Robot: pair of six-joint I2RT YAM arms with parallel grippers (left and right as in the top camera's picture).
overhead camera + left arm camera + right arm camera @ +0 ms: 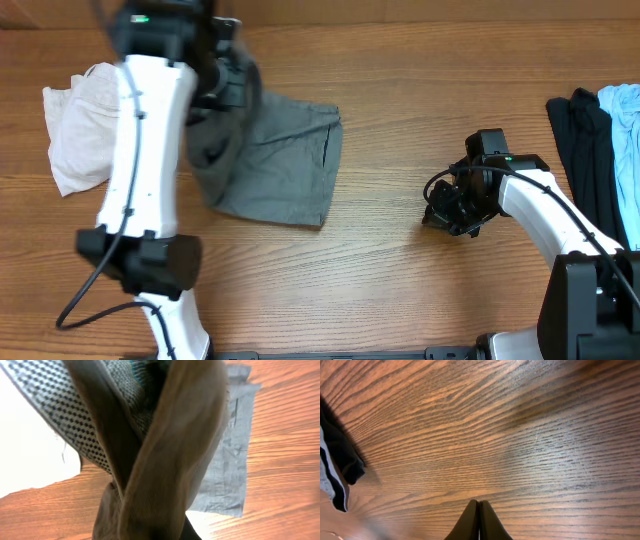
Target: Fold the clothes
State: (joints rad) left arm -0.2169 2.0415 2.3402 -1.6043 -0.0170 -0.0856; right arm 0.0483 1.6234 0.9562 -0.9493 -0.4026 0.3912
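Grey first: medium-grey cotton shorts [285,165] sit left of table centre on the brown wood-grain table [400,290]. The right part lies flat. The left part is pulled up into a dark bunch at the left gripper [226,80].

Left gripper: its fingers are buried in cloth in both views. In the left wrist view fabric hangs right across the lens, woven lining showing, and the flat part of the shorts [235,450] is on the wood behind. I read that as clamped on the shorts, not hovering.

Right gripper [450,207]: parked on bare wood, well apart from the shorts. Right wrist view shows its fingertips [479,510] pressed together with nothing between them.

Key relation:
- The flat panel extends away from the left gripper, toward the right and the near edge of the table.
- The free straight edge is on the side facing the right gripper, so the long axis runs roughly left-right.
- The left arm is on the cloth. For the right arm, the shorts lie to its left across open table.

My guess is the fold is made by carrying the held end over the flat panel toward that free edge.

Not ours:
- cream-white crumpled shorts [80,125], just beside the left arm
- black garment [583,140], at the far right
- light blue garment [625,115], at the far right
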